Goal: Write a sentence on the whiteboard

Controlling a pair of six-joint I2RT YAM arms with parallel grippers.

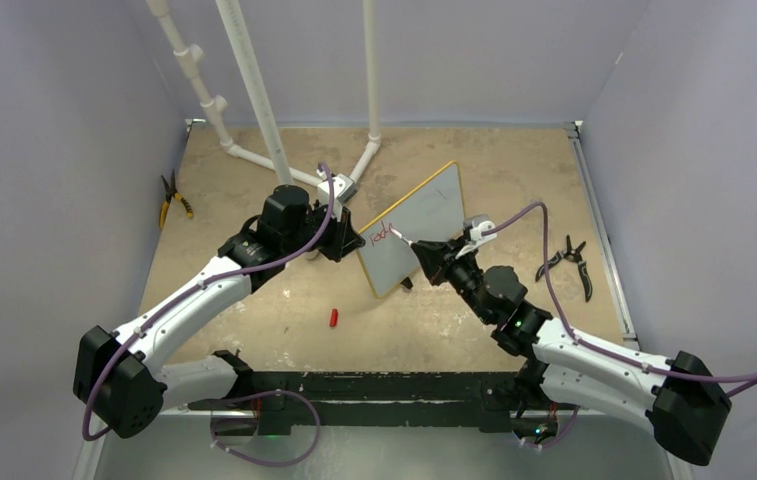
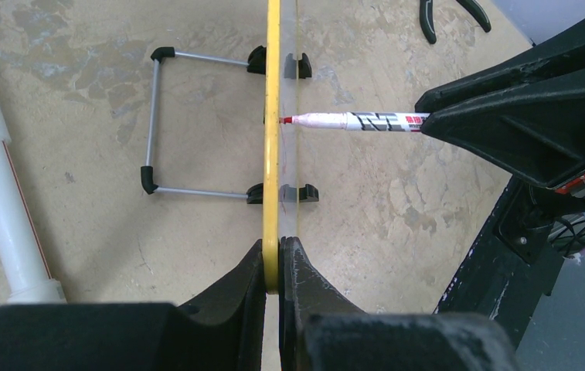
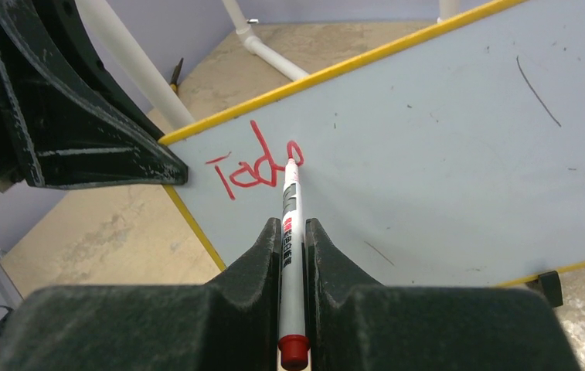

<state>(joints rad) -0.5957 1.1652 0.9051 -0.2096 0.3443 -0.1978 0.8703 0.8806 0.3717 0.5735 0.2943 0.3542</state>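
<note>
The whiteboard (image 1: 424,218), white with a thin yellow frame, stands tilted on the table. My left gripper (image 1: 350,240) is shut on its left edge, seen edge-on in the left wrist view (image 2: 272,154), where the jaws (image 2: 280,267) pinch the yellow frame. My right gripper (image 1: 432,256) is shut on a white marker (image 3: 290,232) with a red tip, and the tip touches the board (image 3: 443,139). The sentence (image 3: 254,164) reads "Tod" with part of another letter, in red, near the board's upper left corner; it also shows in the top view (image 1: 382,235).
A red marker cap (image 1: 333,318) lies on the table in front of the board. Yellow-handled pliers (image 1: 173,198) lie at the far left, black pliers (image 1: 573,260) at the right. White pipes (image 1: 254,90) rise behind the board. The board's wire stand (image 2: 150,124) props it from behind.
</note>
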